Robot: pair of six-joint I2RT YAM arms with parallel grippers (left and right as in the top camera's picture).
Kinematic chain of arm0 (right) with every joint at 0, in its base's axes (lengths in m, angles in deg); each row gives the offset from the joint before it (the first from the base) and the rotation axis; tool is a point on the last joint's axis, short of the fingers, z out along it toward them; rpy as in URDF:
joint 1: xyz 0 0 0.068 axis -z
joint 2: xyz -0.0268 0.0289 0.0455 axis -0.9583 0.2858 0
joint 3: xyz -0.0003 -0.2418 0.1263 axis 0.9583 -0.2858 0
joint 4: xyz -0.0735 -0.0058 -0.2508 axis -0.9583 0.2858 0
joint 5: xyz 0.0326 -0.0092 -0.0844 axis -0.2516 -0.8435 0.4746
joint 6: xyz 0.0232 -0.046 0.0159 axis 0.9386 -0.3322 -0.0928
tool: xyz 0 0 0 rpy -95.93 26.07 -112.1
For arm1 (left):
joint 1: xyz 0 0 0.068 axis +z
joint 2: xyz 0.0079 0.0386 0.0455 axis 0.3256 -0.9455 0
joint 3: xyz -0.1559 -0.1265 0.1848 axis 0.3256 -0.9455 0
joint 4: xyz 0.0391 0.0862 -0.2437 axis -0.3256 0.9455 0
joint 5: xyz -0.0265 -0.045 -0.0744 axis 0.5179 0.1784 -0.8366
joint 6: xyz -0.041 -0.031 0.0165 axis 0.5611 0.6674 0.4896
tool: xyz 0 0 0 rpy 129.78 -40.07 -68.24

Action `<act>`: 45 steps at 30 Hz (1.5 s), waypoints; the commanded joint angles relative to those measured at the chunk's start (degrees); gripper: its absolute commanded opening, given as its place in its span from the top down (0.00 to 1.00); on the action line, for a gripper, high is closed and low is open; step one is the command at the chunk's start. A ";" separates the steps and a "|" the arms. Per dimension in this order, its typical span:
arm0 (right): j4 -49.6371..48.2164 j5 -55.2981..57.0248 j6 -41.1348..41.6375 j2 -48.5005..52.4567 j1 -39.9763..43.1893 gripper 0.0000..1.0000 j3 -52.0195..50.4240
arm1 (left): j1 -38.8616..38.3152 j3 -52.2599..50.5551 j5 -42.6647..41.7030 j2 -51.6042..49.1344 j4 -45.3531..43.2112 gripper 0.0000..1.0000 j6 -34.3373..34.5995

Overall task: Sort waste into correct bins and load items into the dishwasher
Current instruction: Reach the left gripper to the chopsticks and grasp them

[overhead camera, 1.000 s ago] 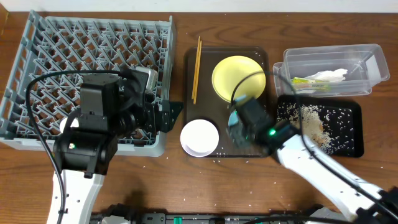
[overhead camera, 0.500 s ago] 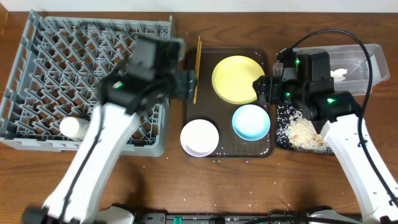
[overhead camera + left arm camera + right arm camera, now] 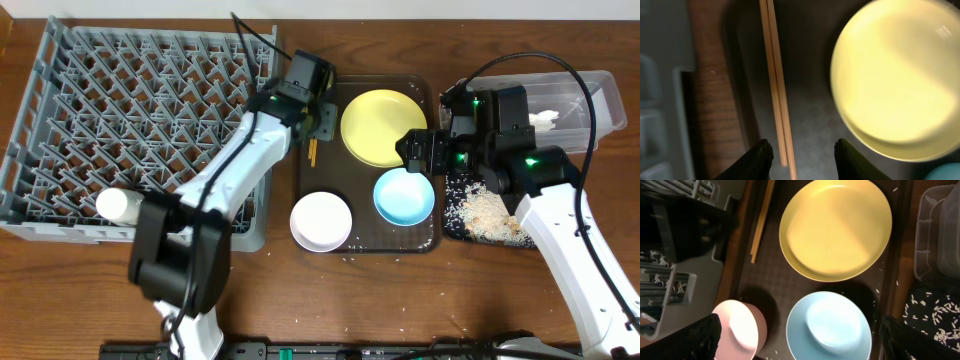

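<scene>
Chopsticks [image 3: 775, 85]: lying as a touching pair just inside the left edge of the dark brown serving tray [image 3: 362, 178]; long axis parallel to that edge, front to back.
Left gripper [image 3: 802, 150]: partly open and closing, holding nothing; poised over the tray's left edge; near end of the pair between the fingers, closer to the rack-side one.
Right gripper [image 3: 418, 150]: spread wide, empty; over the tray's right part, between yellow plate [image 3: 383, 127] and light blue bowl [image 3: 404, 195]; well apart from the sticks.
Key relation: sticks directly beneath the left hand, running lengthwise across its closing line; left arm clearly nearer; likely next a descent and a pinch across both.
Risk: probably one stick slipping free if caught off-centre.
Small white cup [image 3: 118, 205]: in the dish rack [image 3: 150, 90], left of the tray.
</scene>
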 commanded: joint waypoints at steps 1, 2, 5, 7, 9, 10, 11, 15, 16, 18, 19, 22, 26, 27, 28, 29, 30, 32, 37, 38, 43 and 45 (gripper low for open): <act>0.09 -0.68 0.33 -0.31 -0.52 0.01 0.44 | 0.04 0.72 0.94 -4.11 -1.29 0.57 -2.25; 0.09 -0.68 0.33 -0.31 -0.52 0.01 0.44 | 0.04 0.72 0.96 -5.16 -1.73 0.57 -2.51; 0.09 -0.68 0.33 -0.31 -0.52 0.01 0.44 | 0.04 0.72 1.77 -7.85 -3.02 0.61 -3.06; 0.09 -0.68 0.33 -0.31 -0.52 0.01 0.44 | 0.04 0.72 1.79 -8.96 -3.48 0.61 -3.06; 0.09 -0.68 0.33 -0.31 -0.52 0.01 0.44 | 0.04 0.72 1.79 -9.73 -3.78 0.61 -3.06; 0.09 -0.68 0.33 -0.31 -0.55 0.01 0.44 | 0.04 0.72 1.79 -9.94 -3.82 0.61 -3.06; 0.09 -0.68 0.33 -0.31 -0.59 0.01 0.44 | 0.04 0.72 1.81 -10.12 -3.85 0.61 -3.08; 0.09 -0.68 0.33 -0.31 -0.48 0.01 0.44 | 0.04 0.72 1.81 -10.84 -4.33 0.61 -3.50; 0.09 -0.68 0.33 -0.31 -0.48 0.01 0.44 | 0.04 0.72 1.81 -11.08 -4.50 0.61 -3.52; 0.09 -0.68 0.33 -0.31 -0.55 0.01 0.44 | 0.04 0.72 1.79 -11.52 -4.70 0.61 -3.50; 0.09 -0.68 0.33 -0.31 -0.52 0.01 0.44 | 0.04 0.72 1.79 -11.82 -4.74 0.61 -3.50; 0.09 -0.68 0.33 -0.31 -0.48 0.01 0.44 | -0.04 0.72 1.62 -12.83 -4.66 0.61 -3.45; 0.11 -0.68 0.33 -0.31 -0.52 0.01 0.44 | -0.50 0.61 1.55 -13.77 -4.66 0.61 -3.45; 0.09 -0.68 0.33 -0.31 -0.52 0.01 0.44 | -0.57 0.61 1.57 -13.77 -4.68 0.61 -3.45; 0.09 -0.68 0.33 -0.31 -0.52 0.01 0.44 | -0.57 0.61 1.60 -13.75 -4.72 0.61 -3.45; 0.09 -0.68 0.33 -0.31 -0.52 0.01 0.44 | -0.57 0.63 1.60 -13.55 -4.79 0.61 -3.45; 0.09 -0.68 0.33 -0.31 -0.52 0.01 0.44 | -0.50 0.70 1.66 -13.38 -4.76 0.61 -3.45; 0.09 -0.68 0.33 -0.31 -0.52 0.01 0.44 | -0.44 1.05 1.81 -12.68 -4.20 0.60 -3.45; 0.09 -0.68 0.33 -0.31 -0.52 0.01 0.44 | -0.46 1.31 1.79 -9.38 -3.78 0.50 -3.45; 0.09 -0.68 0.33 -0.31 -0.52 0.01 0.44 | -0.46 1.31 1.77 -8.59 -3.78 0.50 -3.41; 0.09 -0.68 0.33 -0.31 -0.52 0.01 0.44 | -0.96 1.31 1.77 -4.90 -3.85 0.49 -3.23; 0.09 -0.68 0.33 -0.31 -0.52 0.01 0.44 | -1.22 1.31 1.75 -4.83 -4.00 0.49 -3.23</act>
